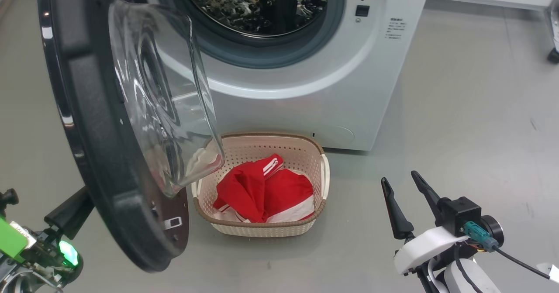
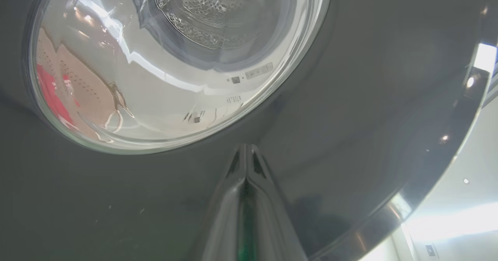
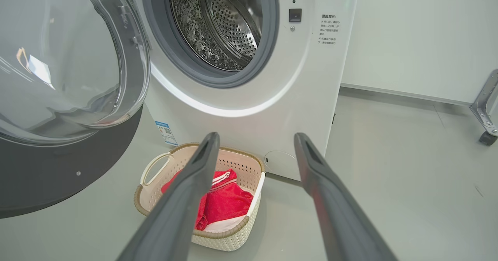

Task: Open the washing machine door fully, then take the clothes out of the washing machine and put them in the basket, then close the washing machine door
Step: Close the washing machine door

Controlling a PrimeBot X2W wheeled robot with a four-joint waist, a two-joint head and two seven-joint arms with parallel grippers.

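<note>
The washing machine door [image 1: 87, 131] stands swung out on the left of the washing machine [image 1: 305, 87]. Its clear glass bowl [image 1: 161, 101] bulges toward the machine, and in the head view it overlaps the left end of the basket [image 1: 270, 136]. The basket sits on the grey floor [image 1: 458, 109] just before the machine's front. The red clothes [image 1: 262, 192] with white stripes lie bunched inside it.

The left tool [image 2: 246, 148] is closed, with its fingers pressed together. Its tips are close against the door's dark outer face, just below the round glass. The right tool [image 1: 399, 178] hangs spread wide and holds nothing, well right of the basket and above the floor.
</note>
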